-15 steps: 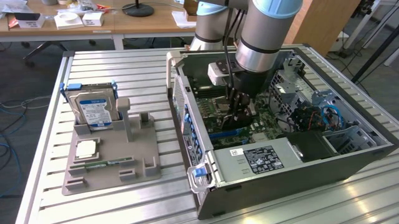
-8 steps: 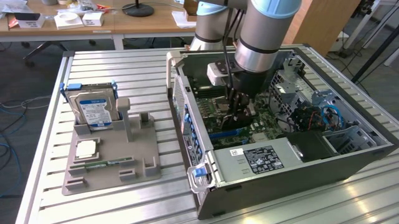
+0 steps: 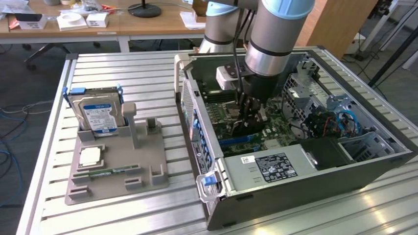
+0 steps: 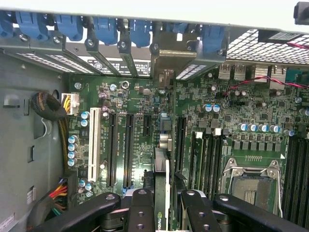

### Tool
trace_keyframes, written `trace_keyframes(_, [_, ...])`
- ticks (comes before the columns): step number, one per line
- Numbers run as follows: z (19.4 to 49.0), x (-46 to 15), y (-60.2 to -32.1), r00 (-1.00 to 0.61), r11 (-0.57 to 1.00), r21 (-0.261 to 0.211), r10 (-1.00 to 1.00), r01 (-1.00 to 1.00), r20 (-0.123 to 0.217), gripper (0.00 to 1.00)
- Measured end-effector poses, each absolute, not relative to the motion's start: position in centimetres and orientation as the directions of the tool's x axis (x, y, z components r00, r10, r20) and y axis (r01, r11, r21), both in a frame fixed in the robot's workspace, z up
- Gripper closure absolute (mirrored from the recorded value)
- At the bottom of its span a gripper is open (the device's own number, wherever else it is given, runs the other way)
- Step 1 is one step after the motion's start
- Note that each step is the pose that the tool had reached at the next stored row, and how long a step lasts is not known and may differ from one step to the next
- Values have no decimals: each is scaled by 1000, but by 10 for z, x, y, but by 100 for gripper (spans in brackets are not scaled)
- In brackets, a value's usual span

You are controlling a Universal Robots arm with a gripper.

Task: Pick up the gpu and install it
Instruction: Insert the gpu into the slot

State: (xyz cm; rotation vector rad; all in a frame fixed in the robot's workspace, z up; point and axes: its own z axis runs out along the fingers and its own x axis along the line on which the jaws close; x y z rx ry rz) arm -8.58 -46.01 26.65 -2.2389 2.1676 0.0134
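1. Inside the open computer case (image 3: 297,188), at about three o'clock from the grey parts tray (image 3: 147,161) in the exterior view, the arm reaches down over the motherboard (image 4: 236,108).
2. The gripper (image 3: 247,120) has its jaws closed on the gpu (image 3: 245,129). The dark card hangs edge-down, close above the board. In the wrist view its thin upper edge runs out from between the black fingers (image 4: 140,208) toward the case's rear wall.
3. By the look of it, the pick-up is done and the installing step is in hand. The card is over the slot area, beside the long black expansion slots (image 4: 112,145). Whether its lower edge touches a slot cannot be told, because the card hides what lies under it.
4. Seating it would likely call for lining the connector edge up with one slot and the card's end with a rear opening. It would then need a straight, even push, since a tilted card could bind.
5. At nine o'clock from the case, well apart from the gripper, the hard drive (image 3: 98,115) stands at the tray's twelve o'clock end. The memory stick (image 3: 107,172) lies flat nearer the six o'clock end.
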Motion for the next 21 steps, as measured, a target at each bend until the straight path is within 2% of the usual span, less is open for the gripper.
trace_keyframes(21, [267, -89, -460, 33, -32, -12, -999, -999, -24, 74])
